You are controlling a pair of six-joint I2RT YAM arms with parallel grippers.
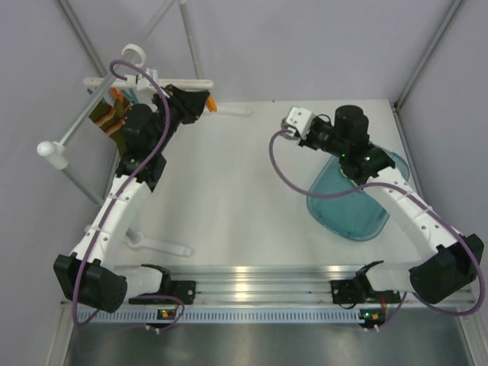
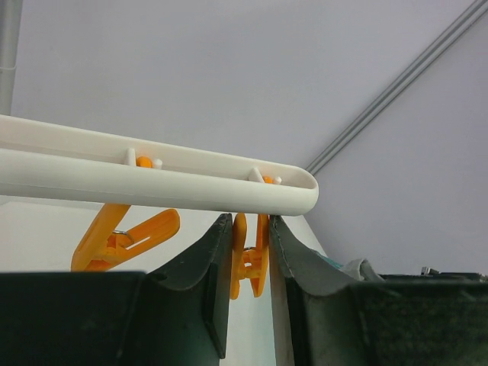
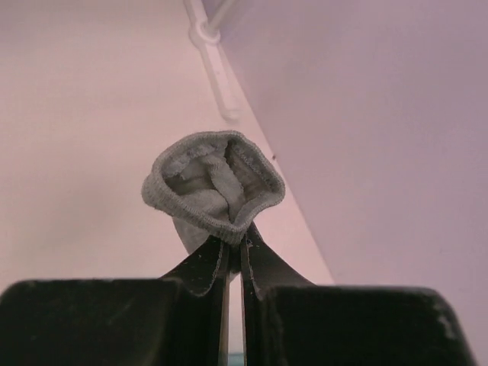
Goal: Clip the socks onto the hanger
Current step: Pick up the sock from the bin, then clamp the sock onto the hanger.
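Observation:
The white hanger (image 1: 152, 82) hangs at the far left, its bar (image 2: 152, 183) crossing the left wrist view. My left gripper (image 1: 200, 103) is just under the bar's right end, shut on an orange clip (image 2: 250, 255), with a finger pressing each side of it. A second orange clip (image 2: 126, 236) hangs free to its left. My right gripper (image 1: 299, 122) is raised over the table's far middle, right of the hanger. It is shut on the rim of a grey sock (image 3: 213, 187), whose open cuff bulges above the fingertips (image 3: 210, 263). No cream sock is in view.
A translucent teal basin (image 1: 354, 200) sits under the right arm. The white stand pole with ball ends (image 1: 47, 149) slants at the far left. A brown patterned cloth (image 1: 103, 116) hangs by the hanger. White plastic pieces lie on the table (image 1: 160, 244) (image 1: 232, 112).

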